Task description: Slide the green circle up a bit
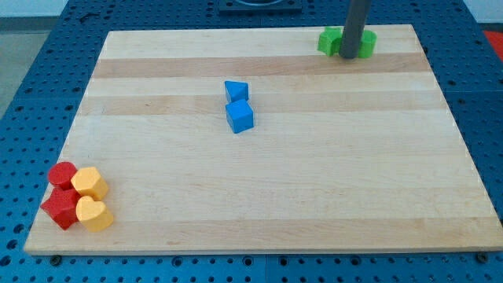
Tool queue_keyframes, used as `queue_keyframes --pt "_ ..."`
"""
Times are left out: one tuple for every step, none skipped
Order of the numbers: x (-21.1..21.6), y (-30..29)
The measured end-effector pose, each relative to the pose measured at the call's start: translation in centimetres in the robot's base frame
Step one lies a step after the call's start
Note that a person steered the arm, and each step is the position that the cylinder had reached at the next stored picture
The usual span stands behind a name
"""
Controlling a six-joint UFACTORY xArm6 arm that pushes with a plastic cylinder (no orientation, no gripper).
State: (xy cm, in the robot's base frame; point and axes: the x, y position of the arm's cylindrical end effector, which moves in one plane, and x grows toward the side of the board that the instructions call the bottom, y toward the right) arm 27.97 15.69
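The wooden desk (275, 196) fills most of the view, a pale board lying on a blue perforated surface (23, 118).

The arm shows only as a straight dark rod (355, 23) coming down from the view's top right, standing nearly upright with a slight lean. There is no end effector with jaws here, just this rod; it holds nothing and simply presses down at the desk. My tip (347, 56) sits at the near edge of the green pieces, touching or almost touching them.

Two green blocks lie at the view's top right, close to the desk's far edge. The rod hides their middle, so I cannot tell which one is the green circle; the left green block (329, 41) looks more angular, the right green block (367, 43) more rounded.

Near the centre, a blue triangle (236, 90) touches a blue cube (240, 117) just below it.

At the view's bottom left, four small blocks cluster together: a red cylinder (61, 174), a red star-like block (60, 207), a yellow hexagon-like block (90, 183) and a yellow heart (94, 214).
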Motion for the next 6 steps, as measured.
queue_keyframes --pt "1.5 0.4" --pt "1.4 2.3" --pt "0.1 2.7" --pt "-1.6 2.7" --pt "-2.7 2.7" --pt "-0.9 0.3"
